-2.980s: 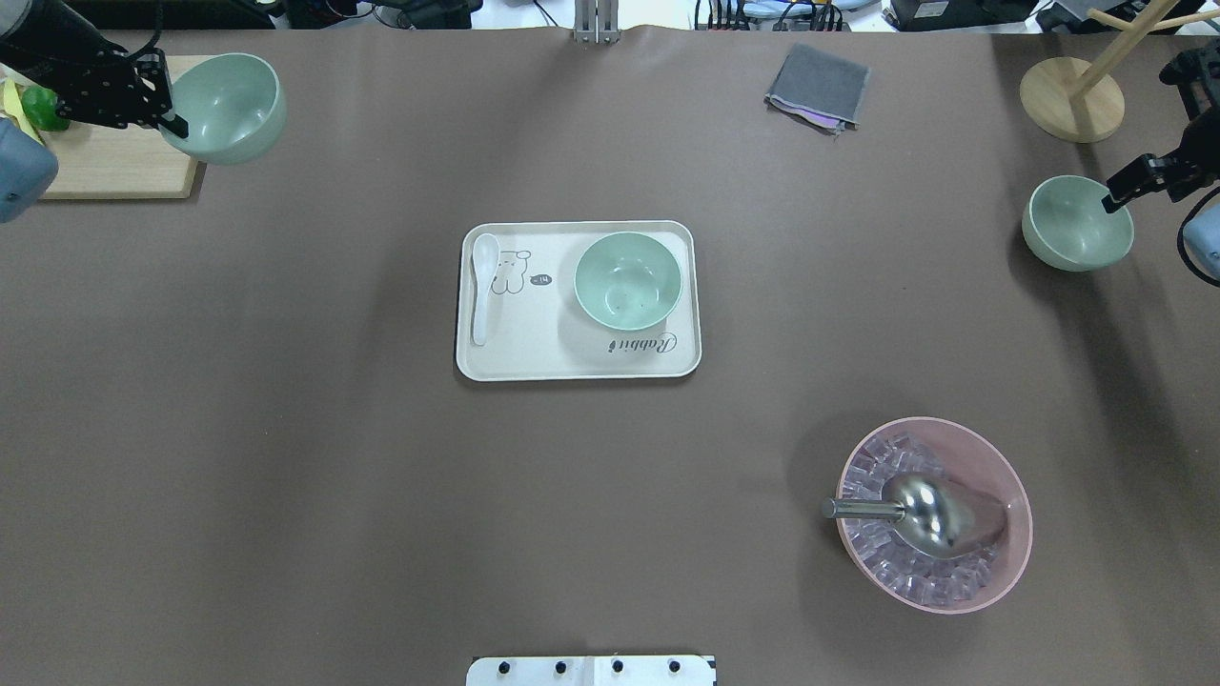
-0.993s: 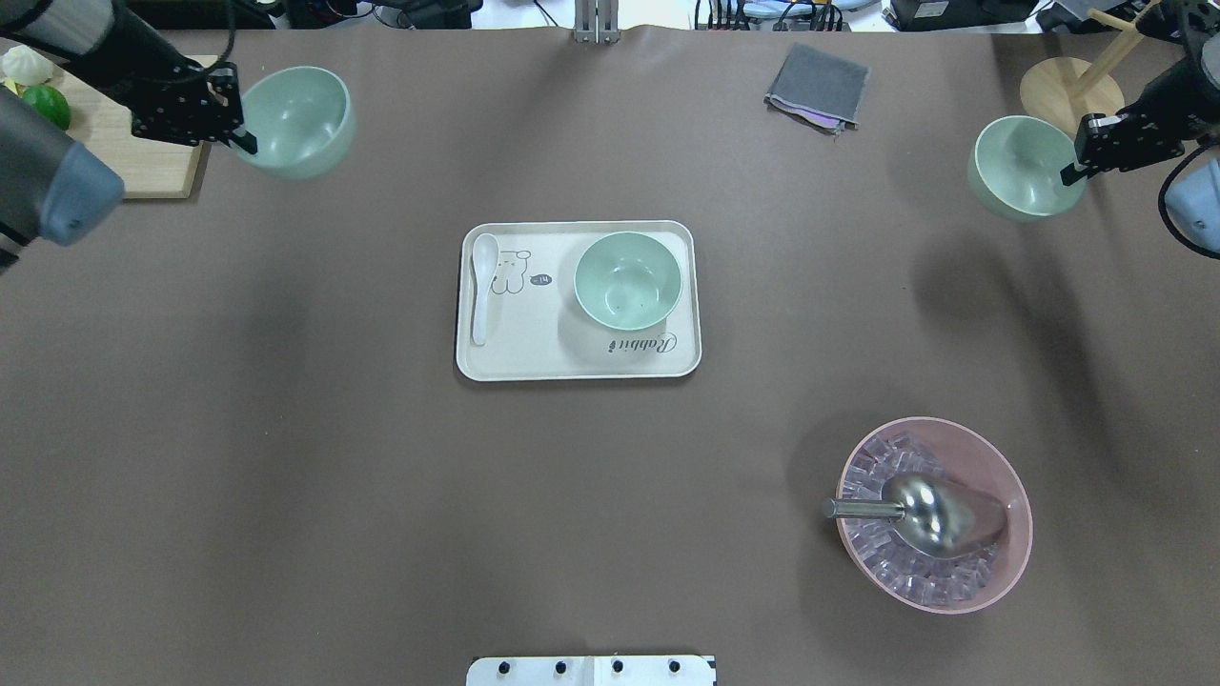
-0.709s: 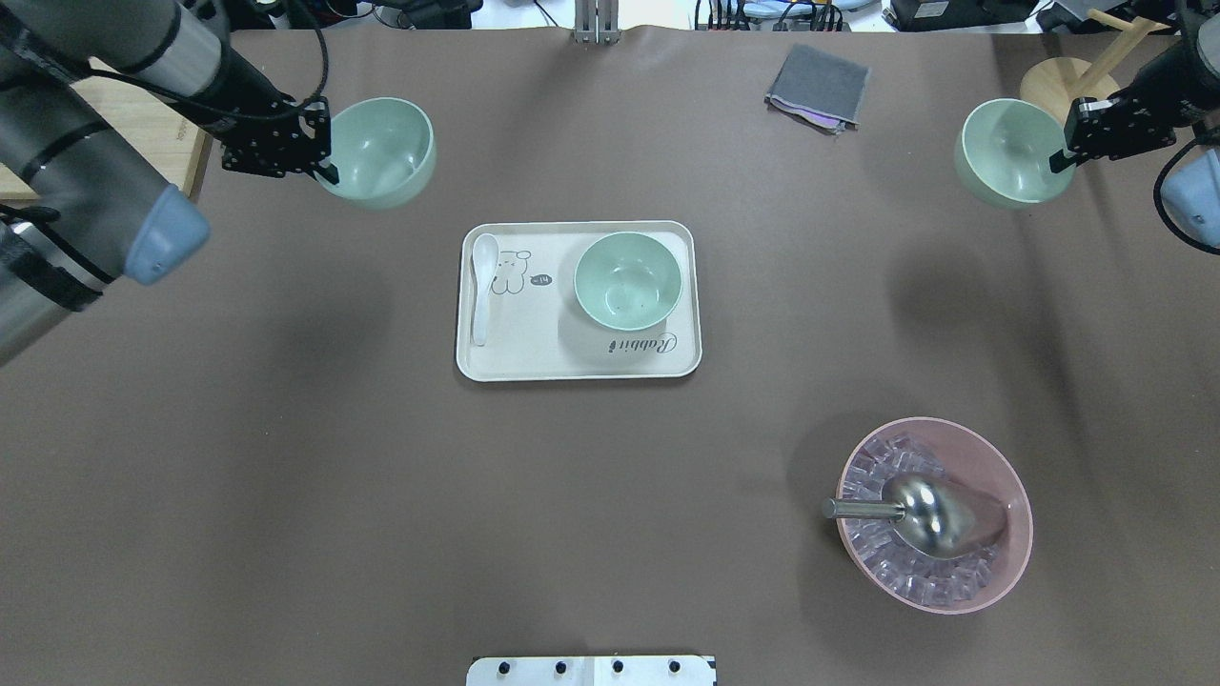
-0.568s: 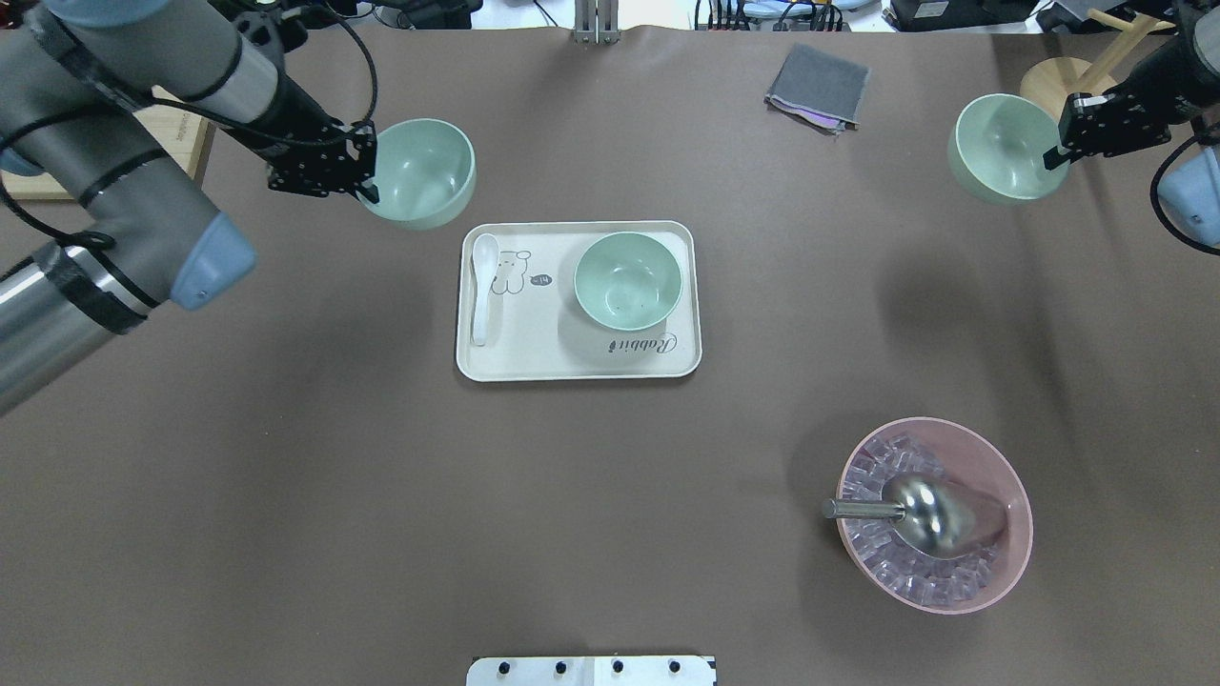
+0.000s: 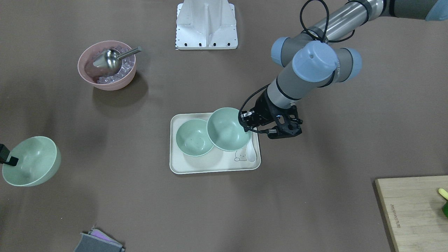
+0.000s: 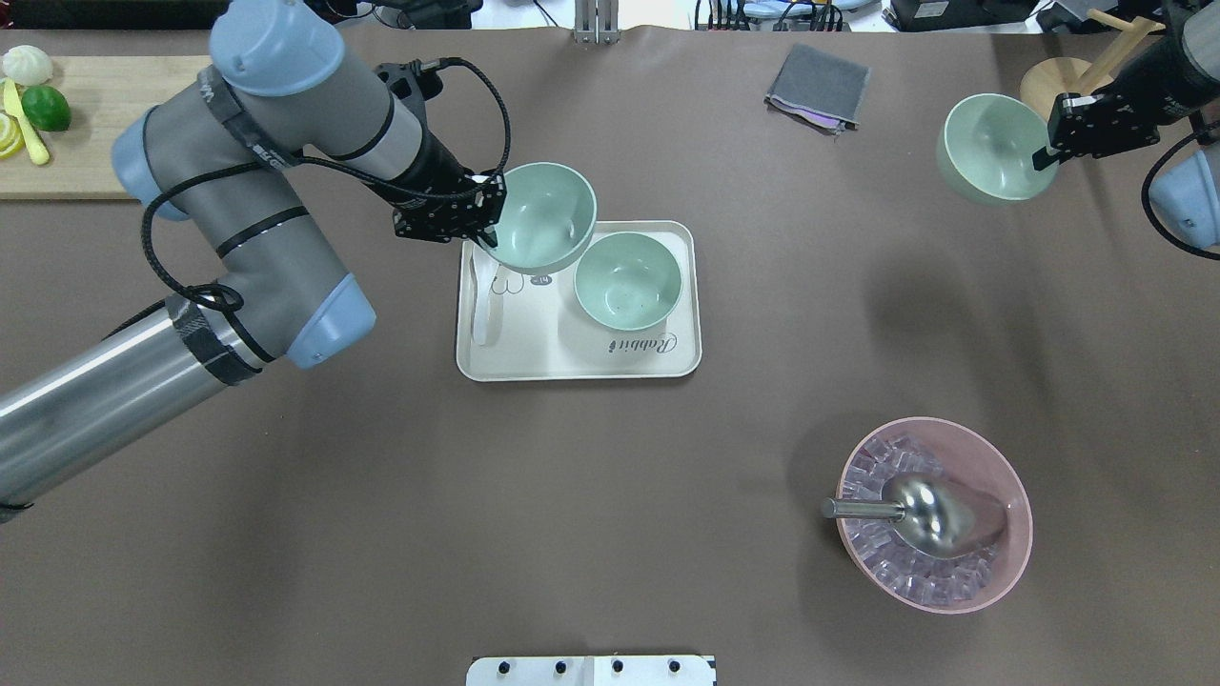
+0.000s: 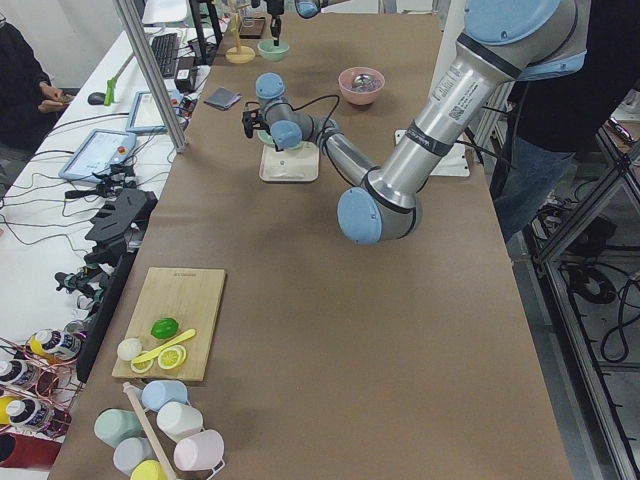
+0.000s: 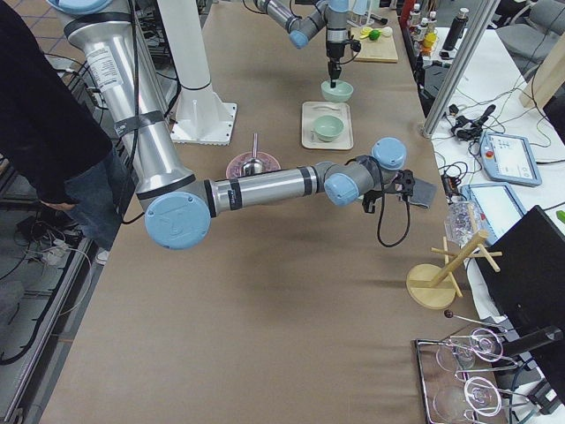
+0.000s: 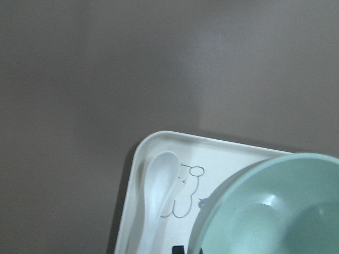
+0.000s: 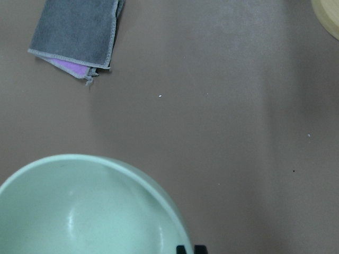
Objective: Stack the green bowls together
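Note:
One green bowl stands upright on the right half of the white tray; it also shows in the front view. My left gripper is shut on the rim of a second green bowl and holds it tilted above the tray's far left part, its rim overlapping the standing bowl's edge in the front view. My right gripper is shut on the rim of the third green bowl, held in the air at the far right.
A white spoon lies on the tray's left side, partly under the held bowl. A pink bowl with ice and a metal scoop stands front right. A grey cloth, a wooden stand base and a cutting board lie along the far edge.
My left arm has carried its bowl right from the far left corner to above the tray. My right arm has lifted its bowl off the table and moved it slightly left.

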Controlling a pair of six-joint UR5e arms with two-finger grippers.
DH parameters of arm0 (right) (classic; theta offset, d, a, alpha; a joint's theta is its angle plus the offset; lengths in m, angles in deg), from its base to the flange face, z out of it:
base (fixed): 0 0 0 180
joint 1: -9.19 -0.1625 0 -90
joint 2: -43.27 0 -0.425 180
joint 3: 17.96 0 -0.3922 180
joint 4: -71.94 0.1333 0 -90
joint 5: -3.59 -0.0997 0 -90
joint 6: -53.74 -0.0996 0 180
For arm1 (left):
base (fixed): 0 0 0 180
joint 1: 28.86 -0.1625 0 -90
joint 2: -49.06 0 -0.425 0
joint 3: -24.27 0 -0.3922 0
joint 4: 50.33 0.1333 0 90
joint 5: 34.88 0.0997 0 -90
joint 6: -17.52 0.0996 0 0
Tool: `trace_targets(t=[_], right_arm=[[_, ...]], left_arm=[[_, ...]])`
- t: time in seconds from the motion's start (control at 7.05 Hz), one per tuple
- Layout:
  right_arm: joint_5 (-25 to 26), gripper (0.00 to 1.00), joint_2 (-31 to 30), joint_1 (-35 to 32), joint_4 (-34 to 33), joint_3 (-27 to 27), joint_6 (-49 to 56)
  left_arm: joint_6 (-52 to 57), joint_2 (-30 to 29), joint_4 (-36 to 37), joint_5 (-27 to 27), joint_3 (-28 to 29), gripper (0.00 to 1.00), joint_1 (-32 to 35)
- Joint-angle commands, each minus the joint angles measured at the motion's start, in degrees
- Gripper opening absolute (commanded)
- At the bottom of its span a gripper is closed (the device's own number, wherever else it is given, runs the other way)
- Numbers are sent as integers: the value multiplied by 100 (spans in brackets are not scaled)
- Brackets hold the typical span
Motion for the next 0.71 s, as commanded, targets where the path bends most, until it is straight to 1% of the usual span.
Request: trace_targets(t=[0.0, 0.14, 0.57], right_arm=[[0, 0, -5, 17, -8, -30, -22], [0, 0, 4, 35, -9, -47, -22], [0, 0, -5, 52, -9, -65, -22]], left_arm=[[-216, -631, -104, 755, 557, 0, -474], [-224, -695, -278, 856, 717, 0, -555], [-216, -704, -359, 866, 833, 0, -688]])
